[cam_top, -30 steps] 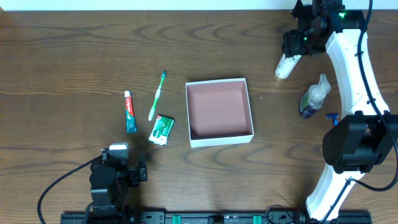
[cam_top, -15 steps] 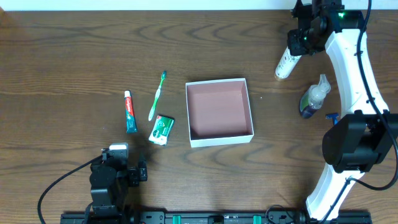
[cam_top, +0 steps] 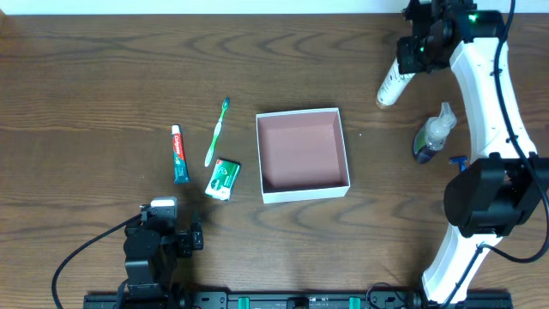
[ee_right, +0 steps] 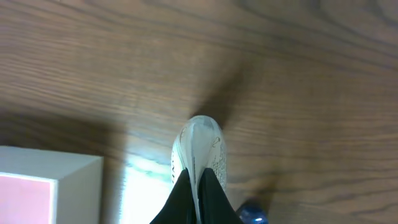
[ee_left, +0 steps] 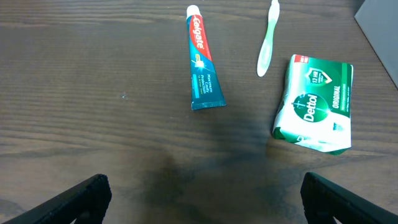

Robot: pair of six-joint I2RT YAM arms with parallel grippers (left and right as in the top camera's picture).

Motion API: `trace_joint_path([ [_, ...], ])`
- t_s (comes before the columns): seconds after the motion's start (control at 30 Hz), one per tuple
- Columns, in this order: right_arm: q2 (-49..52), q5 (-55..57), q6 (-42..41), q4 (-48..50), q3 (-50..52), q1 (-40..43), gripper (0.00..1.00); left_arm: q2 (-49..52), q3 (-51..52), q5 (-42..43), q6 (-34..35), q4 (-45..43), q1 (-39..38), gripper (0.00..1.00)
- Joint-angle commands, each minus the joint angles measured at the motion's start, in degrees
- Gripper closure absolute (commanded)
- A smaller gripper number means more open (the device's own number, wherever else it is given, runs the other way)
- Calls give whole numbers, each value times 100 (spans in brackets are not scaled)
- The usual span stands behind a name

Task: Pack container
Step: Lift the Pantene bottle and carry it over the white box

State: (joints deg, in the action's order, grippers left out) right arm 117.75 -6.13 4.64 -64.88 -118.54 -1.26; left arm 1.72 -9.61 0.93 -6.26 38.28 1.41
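Tabletop (cam_top: 86, 86) of dark brown wood grain, viewed from above, with two robot arms reaching over it. Near the middle sits a square, shallow container (cam_top: 302, 112) with thin white walls and a pinkish-brown inside, and nothing in it.

At the far right of the table, the right gripper (cam_top: 413, 53) has its two fingers pressed together on one end of a white plastic squeeze tube (cam_top: 389, 87). In the right wrist view we see the dark fingers (ee_right: 214, 196) pinching the tube, with a white corner of the container at the lower left edge. The tube's long axis slants from the gripper toward the container, rounded free end leading. We cannot tell whether that end is clear of the wood.

From this gripper the container lies to the left and back toward the robot's base, near but apart. We judge that the coming move is a carry along that diagonal, and that the right arm is the one placed for it.

The left gripper (ee_left: 202, 193) hangs with fingers spread wide and nothing between them. Ahead of it lie a red-and-blue toothpaste tube (cam_top: 178, 154), a green toothbrush (cam_top: 217, 131) and a green-and-white soap box (cam_top: 223, 179), all left of the container. A clear spray bottle (cam_top: 431, 133) with dark blue liquid lies beside the right arm.
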Motion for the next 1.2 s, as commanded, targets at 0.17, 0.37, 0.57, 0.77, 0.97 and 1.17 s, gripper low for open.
trace_joint_path([
  [0.17,-861,-896,-262,-643,-1432,-120,99,-37,66,-4,-13,-17,13,2],
  [0.37,-1696,-1130,-595,-1611,-1851,-538,99,-37,66,-2,-13,-17,13,2],
  [0.57,-2450,-1123,-634,-2376,-1851,-1482,99,-37,66,-2,-13,-17,13,2],
  [0.77,-2516,-741,-933,-2599,-1784,-2310,99,-37,66,-2,-13,-17,13,2],
  [0.97,-2253,-542,-1147,-2380,-1502,-2717,99,-37,66,-2,-13,-17,13,2],
  [1.17,-1725,-518,-1235,-2144,-1163,-3082,99,-37,66,-2,-13,-17,13,2],
])
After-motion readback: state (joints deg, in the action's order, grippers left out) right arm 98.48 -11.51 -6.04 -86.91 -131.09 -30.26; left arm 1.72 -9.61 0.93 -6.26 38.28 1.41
